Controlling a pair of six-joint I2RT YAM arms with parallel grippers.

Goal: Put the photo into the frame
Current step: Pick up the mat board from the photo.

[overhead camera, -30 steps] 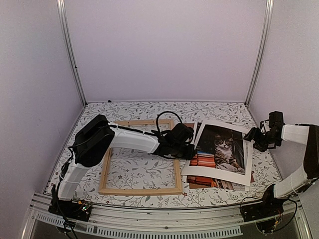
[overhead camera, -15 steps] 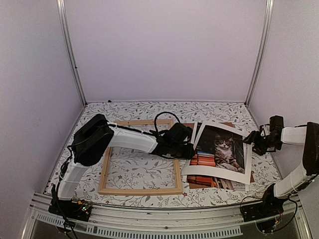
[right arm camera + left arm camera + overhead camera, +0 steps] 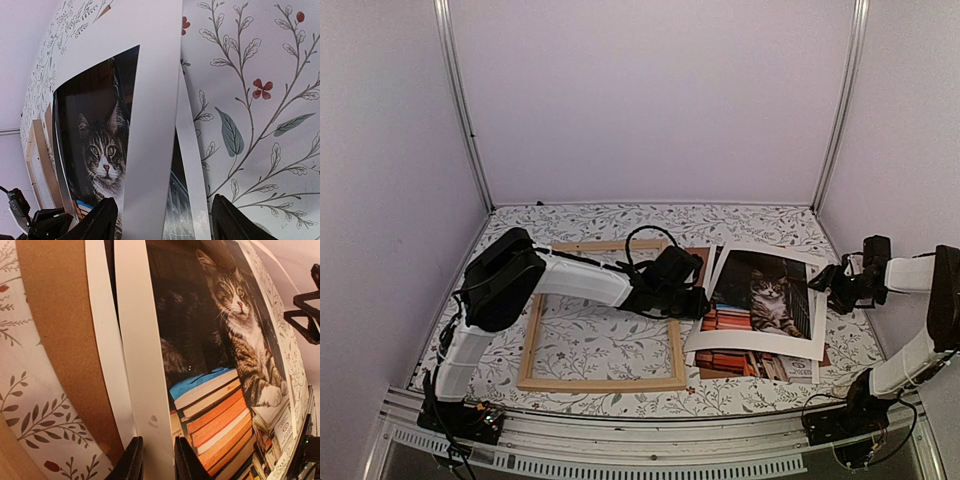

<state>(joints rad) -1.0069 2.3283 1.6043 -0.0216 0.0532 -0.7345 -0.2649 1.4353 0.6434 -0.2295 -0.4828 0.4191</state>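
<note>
- Top view: I count one frame [image 3: 603,383], lying flat on the left half of the surface [image 3: 620,225] with nothing inside it.
- Just right of it is one stack: one brown board [image 3: 701,257] at the bottom, one photo [image 3: 770,300] on it, and one white mat [image 3: 760,343] over the photo. The photo is outside the frame, and its book end pokes out past the mat's near edge.
- I have two arms. The left one reaches across the frame, with its hand [image 3: 698,303] at the stack's left edge. The right hand [image 3: 832,285] sits just beside the mat's right edge.
- Left wrist: my left hand [image 3: 157,442] is clenched on the mat's [image 3: 135,340] left strip, one finger on each side of it. I see two white strips here. The second strip [image 3: 100,340] lies beside the pinched one, against the board [image 3: 55,330]. The cat and books [image 3: 220,340] fill the opening.
- Right wrist: my right hand [image 3: 165,210] is released, fingers spread wide. The mat's [image 3: 155,100] edge strip runs between them, and I cannot tell whether they touch it. Again there are two white strips, the lower strip [image 3: 192,165] beneath the upper. One cat [image 3: 100,150] shows through the opening.
</note>
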